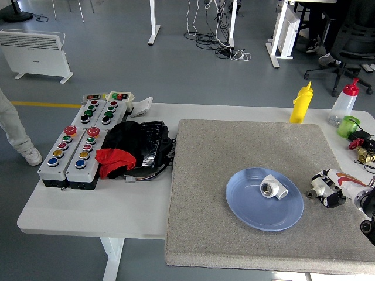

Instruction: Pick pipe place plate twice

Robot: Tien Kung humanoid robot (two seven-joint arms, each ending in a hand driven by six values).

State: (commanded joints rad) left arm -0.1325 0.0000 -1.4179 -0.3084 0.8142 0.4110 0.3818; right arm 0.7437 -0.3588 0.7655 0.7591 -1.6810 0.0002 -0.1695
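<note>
Head view gives you the blue plate (252,216) on the grey mat (234,152), with one white pipe fitting (274,187) already resting on it, toward the plate's 1 o'clock. The second fitting (321,186) sits at the plate's 3 o'clock, just off the rim, with the right robot hand (333,190) closed around it; black fingers (335,199) wrap its lower side. You cannot tell whether it is off the mat yet. The left robot hand is out of view.

Expect these fittings to be light, rigid plastic with a smooth, slightly slippery skin, not likely to break if set down short. They are short and stubby with round open sockets, so they can roll or twist in a loose hold. Take yours across the body between the sockets, where the fingers can bear on opposite sides.

The one on the plate is white with a darker bore facing 7 o'clock. Leave room beside it; the plate's 9 o'clock half is bare.
</note>
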